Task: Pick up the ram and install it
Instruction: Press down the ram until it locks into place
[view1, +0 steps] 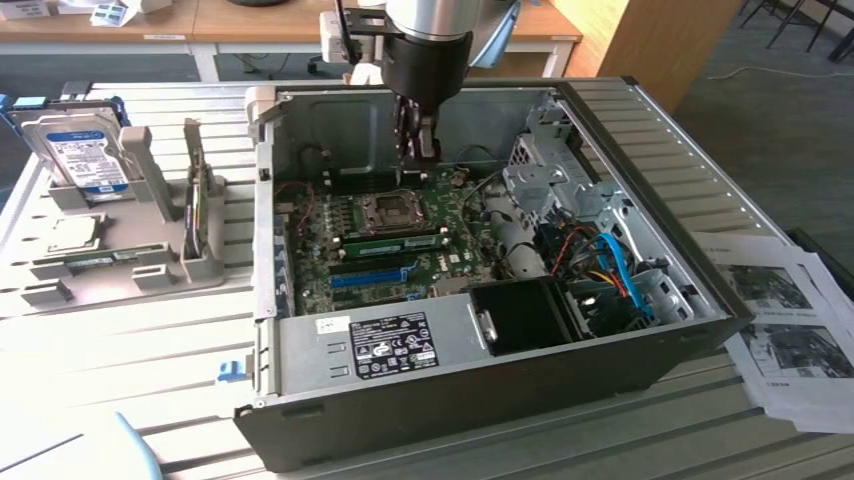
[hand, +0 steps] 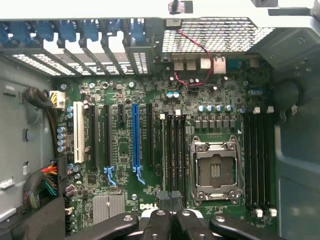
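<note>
One ram (view1: 394, 243), a green stick with dark chips, sits on edge in a memory slot of the motherboard (view1: 387, 265) beside the CPU socket (view1: 395, 208). A second green ram stick (view1: 96, 262) stands on edge in the grey holder at the exterior view's left. My gripper (view1: 416, 150) hangs inside the open computer case, above the board near the socket. Its fingers are shut with nothing visible between them. In the wrist view the gripper (hand: 171, 216) is pressed shut over the row of dark memory slots (hand: 173, 150) next to the CPU socket (hand: 216, 170).
The case walls (view1: 667, 170) surround the board, with a drive cage, cables (view1: 601, 260) and a black fan (view1: 527, 315) toward the exterior view's right. A silver hard drive (view1: 83, 150) stands in the grey holder (view1: 147, 275). Printed sheets (view1: 787, 330) lie on the table.
</note>
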